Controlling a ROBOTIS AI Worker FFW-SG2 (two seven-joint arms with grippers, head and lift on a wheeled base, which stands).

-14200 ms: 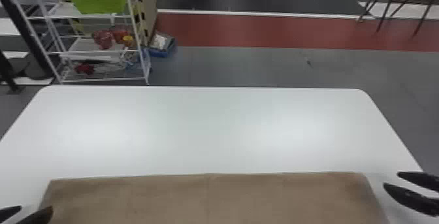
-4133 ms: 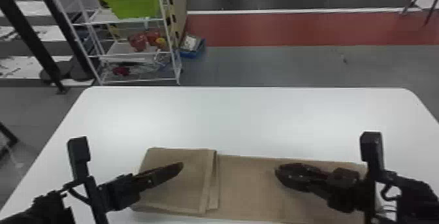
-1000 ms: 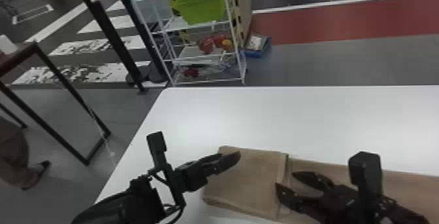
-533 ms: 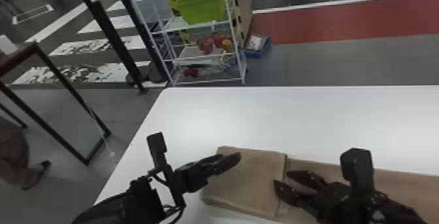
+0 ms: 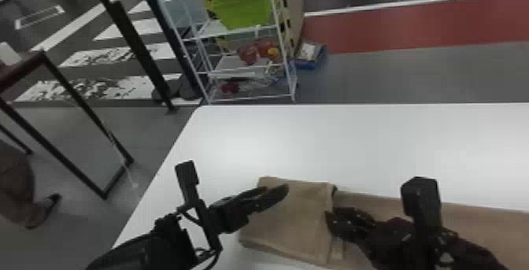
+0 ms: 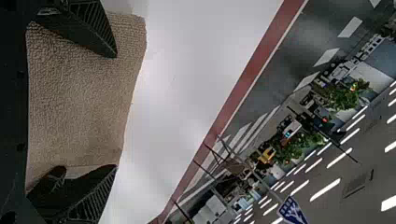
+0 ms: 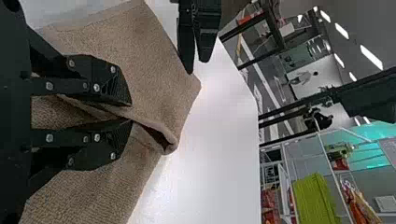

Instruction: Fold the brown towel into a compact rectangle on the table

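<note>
While the right hand (image 5: 331, 215) pinches the towel (image 5: 297, 218), shelves (image 5: 233, 67) hold a green bin (image 5: 246, 7).

Bright, diffuse light covers the white table (image 5: 354, 139), with soft patches of glare near the centre and right of the head view. Ceiling lights (image 7: 371, 57) shine in the upper right of the right wrist view, whose left edge is nearly black

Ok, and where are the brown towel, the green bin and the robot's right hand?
Brown towel (image 5: 297, 222): head view, on its folded-over part.
Green bin (image 5: 245, 8): head view, on its front side.
Right hand (image 7: 130, 112): right wrist view, midway between its fingertips.
</note>
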